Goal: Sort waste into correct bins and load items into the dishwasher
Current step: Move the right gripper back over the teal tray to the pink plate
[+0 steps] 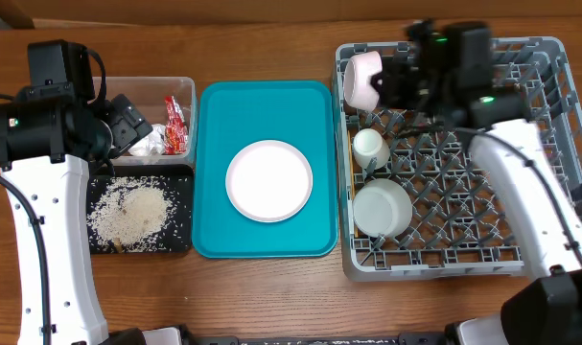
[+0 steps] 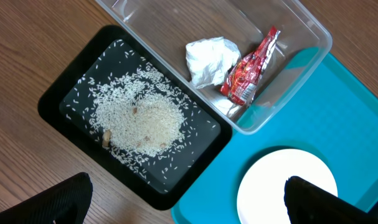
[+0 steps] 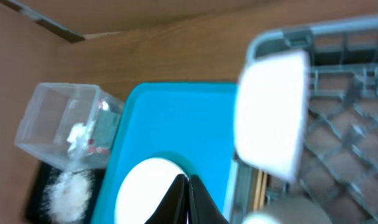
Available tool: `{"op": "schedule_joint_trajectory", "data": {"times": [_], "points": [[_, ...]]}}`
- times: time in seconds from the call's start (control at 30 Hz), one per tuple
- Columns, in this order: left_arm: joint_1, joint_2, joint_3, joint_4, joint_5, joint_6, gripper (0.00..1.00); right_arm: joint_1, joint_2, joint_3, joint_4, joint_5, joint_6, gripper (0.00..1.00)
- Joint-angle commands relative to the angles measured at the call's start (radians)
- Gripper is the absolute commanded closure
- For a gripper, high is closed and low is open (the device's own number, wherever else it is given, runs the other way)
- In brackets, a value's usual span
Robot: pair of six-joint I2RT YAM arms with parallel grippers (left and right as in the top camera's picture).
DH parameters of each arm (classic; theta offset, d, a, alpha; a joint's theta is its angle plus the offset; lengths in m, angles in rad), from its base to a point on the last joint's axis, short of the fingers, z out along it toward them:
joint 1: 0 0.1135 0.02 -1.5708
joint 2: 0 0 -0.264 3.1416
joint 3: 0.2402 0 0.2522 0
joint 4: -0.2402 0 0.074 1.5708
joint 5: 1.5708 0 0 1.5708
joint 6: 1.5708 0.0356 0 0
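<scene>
The grey dishwasher rack holds a pale pink bowl on its side at the far left corner, a small cup and a second bowl. My right gripper hovers just right of the pink bowl, shut and empty, its fingertips pressed together. The round plate lies on the teal tray. In the clear tub lie the red wrapper and white tissue. Rice is spread in the black tray. My left gripper hangs open above the bins.
The teal tray sits between the bins and the rack. Bare wooden table runs along the front edge and round the bins. The left arm's white links stand at the table's left side, the right arm's over the rack's right half.
</scene>
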Motion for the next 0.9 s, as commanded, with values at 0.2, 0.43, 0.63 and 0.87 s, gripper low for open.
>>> {"op": "schedule_joint_trajectory", "data": {"times": [0.2, 0.43, 0.63, 0.87], "points": [[-0.002, 0.002, 0.002, 0.001, -0.003, 0.012, 0.0, 0.149, 0.119, 0.002, 0.158, 0.26, -0.027, 0.96], [-0.002, 0.002, 0.002, 0.001, -0.003, 0.012, 0.0, 0.142, 0.214, 0.002, 0.207, 0.482, -0.026, 0.95], [-0.002, 0.002, 0.002, 0.001, -0.003, 0.012, 0.0, 0.098, 0.212, 0.002, 0.11, 0.615, -0.025, 0.96], [-0.002, 0.002, 0.002, 0.001, -0.003, 0.012, 0.0, 0.038, 0.171, 0.002, 0.047, 0.571, -0.018, 0.91]]}}
